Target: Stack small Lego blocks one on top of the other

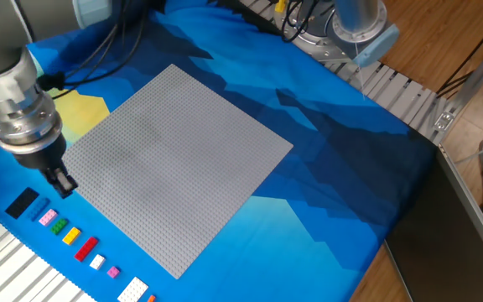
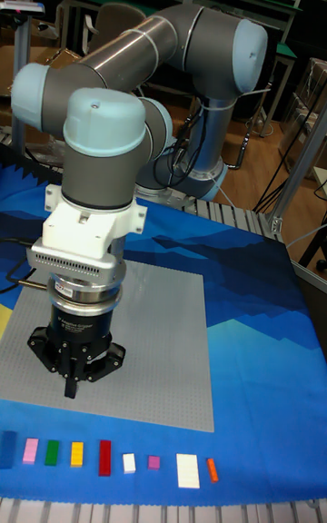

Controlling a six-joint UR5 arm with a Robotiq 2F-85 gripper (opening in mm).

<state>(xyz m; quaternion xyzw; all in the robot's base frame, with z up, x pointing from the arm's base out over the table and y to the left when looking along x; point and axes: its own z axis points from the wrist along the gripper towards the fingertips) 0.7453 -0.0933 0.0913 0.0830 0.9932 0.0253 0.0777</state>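
At the baseplate's near-left edge: gripper (image 1: 60, 181), fingers drawn together, whether anything sits between them cannot be told; small writing on it reads roughly "Adaptive Gripper". Grey studded baseplate (image 1: 174, 159) lies on a blue patterned cloth (image 1: 325, 168). Flat black rectangular brick (image 1: 22, 202) lies on the cloth just beside the gripper, heading a row of small coloured bricks (image 1: 74, 239).

Honestly hardly anything here is readable — just small print on the gripper, roughly "Adaptive Gripper", that I can make out in the tall view. There's a small strip just under the white block (image 2: 80, 252) on the arm's wrist that might be a label, but it's way too tiny and blurry to read. The grey baseplate (image 1: 183, 159) and blue cloth (image 1: 342, 184) carry no lettering — just plain surfaces.
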